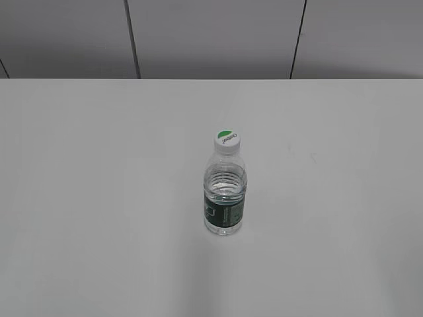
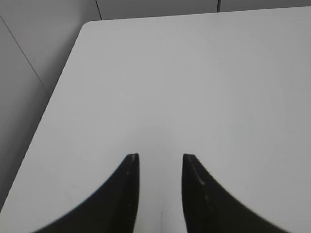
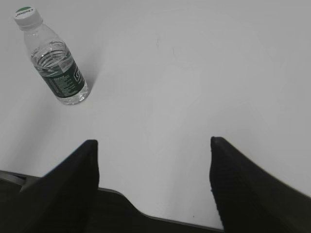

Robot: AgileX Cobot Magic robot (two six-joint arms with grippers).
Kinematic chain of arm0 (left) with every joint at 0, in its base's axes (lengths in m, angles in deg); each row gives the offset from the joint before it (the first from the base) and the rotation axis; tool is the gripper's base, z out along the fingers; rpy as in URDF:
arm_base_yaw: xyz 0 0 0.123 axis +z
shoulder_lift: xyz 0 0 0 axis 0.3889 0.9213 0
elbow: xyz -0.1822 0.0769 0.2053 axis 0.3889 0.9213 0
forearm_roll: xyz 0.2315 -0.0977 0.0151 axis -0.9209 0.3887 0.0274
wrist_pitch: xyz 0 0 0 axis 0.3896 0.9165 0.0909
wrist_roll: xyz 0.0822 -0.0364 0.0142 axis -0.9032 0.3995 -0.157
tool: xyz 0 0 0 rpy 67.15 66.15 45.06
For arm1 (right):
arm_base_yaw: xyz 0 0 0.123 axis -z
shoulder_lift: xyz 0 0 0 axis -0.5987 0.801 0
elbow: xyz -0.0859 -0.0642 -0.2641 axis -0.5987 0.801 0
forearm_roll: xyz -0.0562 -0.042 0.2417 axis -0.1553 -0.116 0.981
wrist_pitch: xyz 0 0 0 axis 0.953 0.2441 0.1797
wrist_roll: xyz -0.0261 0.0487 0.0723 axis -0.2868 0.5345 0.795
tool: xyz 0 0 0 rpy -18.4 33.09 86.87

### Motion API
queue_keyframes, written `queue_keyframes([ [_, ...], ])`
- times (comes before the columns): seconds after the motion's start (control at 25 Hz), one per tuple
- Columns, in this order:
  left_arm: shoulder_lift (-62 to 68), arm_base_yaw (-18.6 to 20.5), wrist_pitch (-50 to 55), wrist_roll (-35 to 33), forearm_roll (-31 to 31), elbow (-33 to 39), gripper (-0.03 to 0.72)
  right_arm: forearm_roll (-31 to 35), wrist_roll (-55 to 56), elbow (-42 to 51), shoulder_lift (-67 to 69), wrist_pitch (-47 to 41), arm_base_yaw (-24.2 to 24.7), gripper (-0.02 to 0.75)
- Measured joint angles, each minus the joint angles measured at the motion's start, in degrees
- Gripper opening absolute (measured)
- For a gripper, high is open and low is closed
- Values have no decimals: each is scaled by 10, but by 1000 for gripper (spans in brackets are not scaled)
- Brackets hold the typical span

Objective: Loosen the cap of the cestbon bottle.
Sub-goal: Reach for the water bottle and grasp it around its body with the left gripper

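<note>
Hidden: both arms are being kept out of the exterior view.
Cestbon bottle (image 1: 225,198): is being stood upright, cap (image 1: 226,140) topmost.
Left gripper (image 2: 160,158): jaws are being held apart, empty.
Right gripper (image 3: 153,143): is being held wide, empty, well away from the bottle.

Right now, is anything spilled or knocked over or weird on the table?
Nothing stands out. The cestbon bottle stands upright on the white table, its cap on and sitting straight, with no water around it. Neither end effector touches it.
</note>
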Motion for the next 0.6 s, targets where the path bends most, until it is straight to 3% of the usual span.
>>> queue_keyframes([
  [0.48,0,0,-5,0,17,-1,240,0,0,0,0,0,0,543],
  [0.6,12,0,-91,-10,53,-8,240,0,0,0,0,0,0,543],
])
